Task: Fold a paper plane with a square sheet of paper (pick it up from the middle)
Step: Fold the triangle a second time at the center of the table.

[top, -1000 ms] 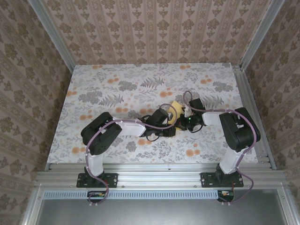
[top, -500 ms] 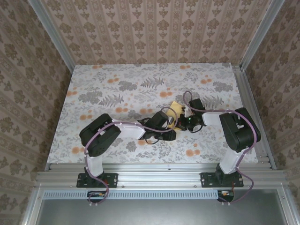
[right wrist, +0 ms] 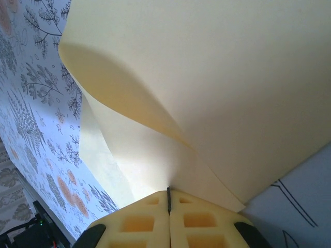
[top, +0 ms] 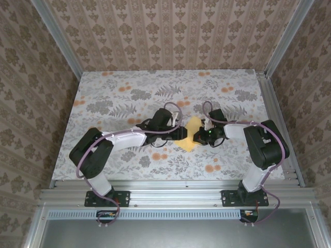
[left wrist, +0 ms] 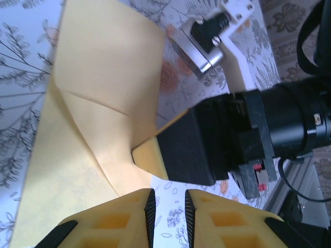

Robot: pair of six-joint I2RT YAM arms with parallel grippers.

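My right gripper [right wrist: 168, 195] was pressed together on the thin pale-yellow square sheet of paper [right wrist: 217, 72], pinching its edge. In front of my right wrist camera the sheet stood up off the grey-and-orange floral tabletop [top: 124, 98] and curled over in a loose bend. My left gripper [left wrist: 167, 204] had its fingers a narrow way apart with nothing between them; bare tabletop showed through the gap. From above, the sheet sat just toward 4 o'clock of the table's middle, with my left gripper at its 9 o'clock edge and my right at its 3 o'clock edge. From my left wrist the sheet showed a slanting crease.
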